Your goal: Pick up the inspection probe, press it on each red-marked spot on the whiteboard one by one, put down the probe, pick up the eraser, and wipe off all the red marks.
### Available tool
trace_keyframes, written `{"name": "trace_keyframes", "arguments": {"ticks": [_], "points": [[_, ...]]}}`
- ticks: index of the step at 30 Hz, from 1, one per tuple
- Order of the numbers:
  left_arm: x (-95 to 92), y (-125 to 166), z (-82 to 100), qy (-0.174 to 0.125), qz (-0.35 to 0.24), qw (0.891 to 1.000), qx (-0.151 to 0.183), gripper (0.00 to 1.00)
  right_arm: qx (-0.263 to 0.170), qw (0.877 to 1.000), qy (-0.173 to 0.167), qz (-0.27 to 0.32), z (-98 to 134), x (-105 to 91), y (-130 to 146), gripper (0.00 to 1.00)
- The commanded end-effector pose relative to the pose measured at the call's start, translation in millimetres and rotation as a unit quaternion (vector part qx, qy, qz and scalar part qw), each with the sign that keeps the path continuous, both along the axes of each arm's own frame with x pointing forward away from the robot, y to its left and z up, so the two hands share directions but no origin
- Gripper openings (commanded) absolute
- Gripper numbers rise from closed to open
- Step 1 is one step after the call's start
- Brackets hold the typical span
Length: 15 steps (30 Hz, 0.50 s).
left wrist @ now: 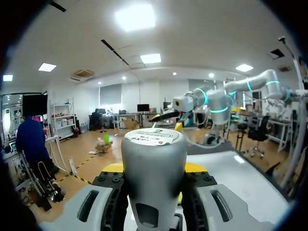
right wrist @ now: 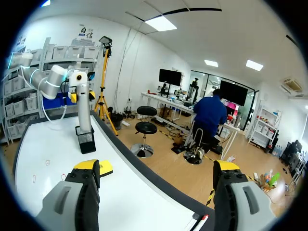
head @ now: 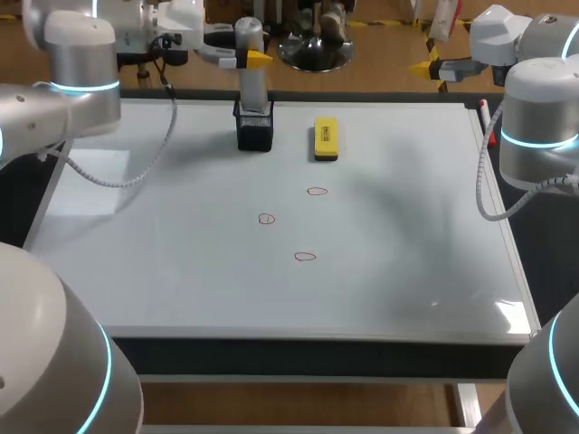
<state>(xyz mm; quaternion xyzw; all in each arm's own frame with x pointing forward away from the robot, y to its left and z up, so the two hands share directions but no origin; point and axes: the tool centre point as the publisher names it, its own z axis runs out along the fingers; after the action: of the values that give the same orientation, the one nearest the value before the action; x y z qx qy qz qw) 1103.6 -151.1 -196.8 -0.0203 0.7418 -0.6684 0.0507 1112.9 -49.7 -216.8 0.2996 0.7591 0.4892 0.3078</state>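
One probe [head: 252, 90] upright in holder [head: 255, 134], long axis vertical, left gripper [head: 250, 57] clasping it.

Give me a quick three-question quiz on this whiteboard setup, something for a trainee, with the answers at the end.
1. How many red marks are drawn on the whiteboard?
2. True or false: the probe stands upright in the black holder.
3. The right pincer is: A) open and holding nothing; B) shut on the probe; C) shut on the holder.

Key
1. Three.
2. True.
3. A.
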Motion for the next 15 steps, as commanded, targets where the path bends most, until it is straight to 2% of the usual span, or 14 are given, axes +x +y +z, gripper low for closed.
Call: {"name": "trace_keyframes", "arguments": {"ticks": [1, 15], "points": [[-4.3, 4.3, 7.5, -0.007, 0.005, 1.000, 0.000, 0.00, 0.000, 1.000, 0.000, 0.001, -0.3, 0.5, -0.4, 1.00], [-6.0, 30.1, 28.1, -0.016, 0.032, 0.999, 0.003, 0.00, 0.000, 1.000, 0.000, 0.001, -0.3, 0.5, -0.4, 1.00]]}}
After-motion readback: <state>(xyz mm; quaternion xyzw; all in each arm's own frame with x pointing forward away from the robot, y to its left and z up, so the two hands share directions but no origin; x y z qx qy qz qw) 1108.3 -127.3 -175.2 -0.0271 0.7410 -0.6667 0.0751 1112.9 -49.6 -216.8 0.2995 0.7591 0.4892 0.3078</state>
